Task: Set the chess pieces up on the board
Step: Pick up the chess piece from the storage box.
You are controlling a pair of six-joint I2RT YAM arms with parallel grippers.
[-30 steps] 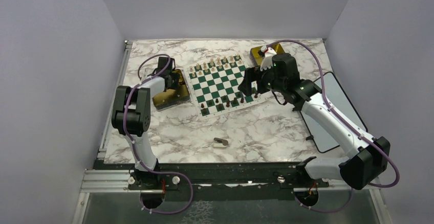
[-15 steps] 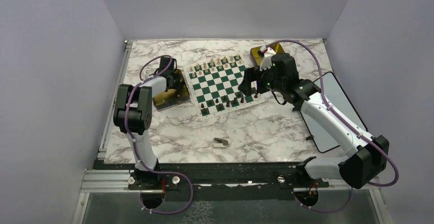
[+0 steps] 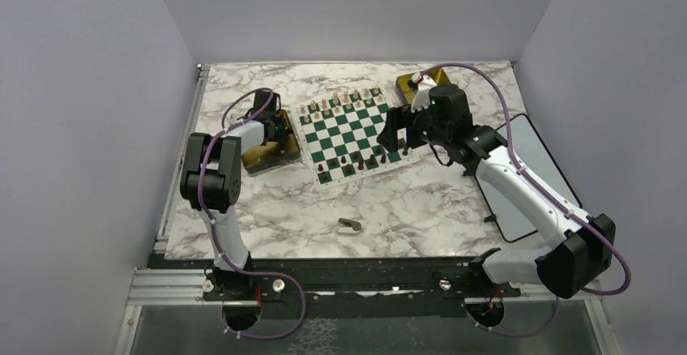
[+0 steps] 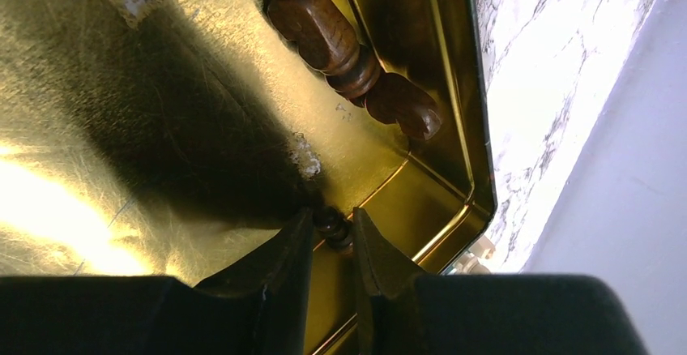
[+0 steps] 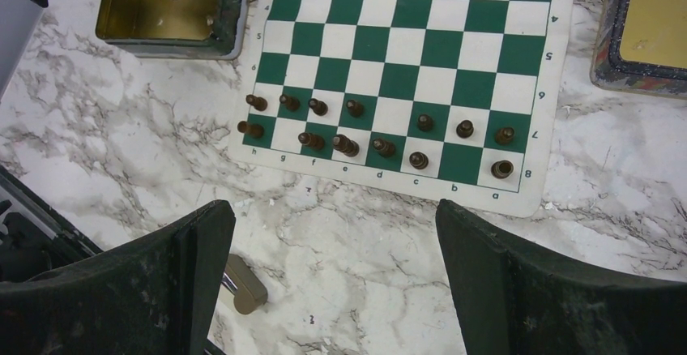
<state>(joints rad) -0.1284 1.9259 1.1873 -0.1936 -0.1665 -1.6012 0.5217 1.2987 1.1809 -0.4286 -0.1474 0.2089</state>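
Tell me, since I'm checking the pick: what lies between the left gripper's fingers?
A small dark chess piece lies between the left gripper's fingers, in the gold tin's corner; the left wrist view shows it. Contact is unclear.

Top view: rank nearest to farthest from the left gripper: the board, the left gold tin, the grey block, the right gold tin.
1. left gold tin: the left gripper is inside it.
2. board: just to its right.
3. grey block: mid-table, towards the arms.
4. right gold tin: past the board's far-right corner.
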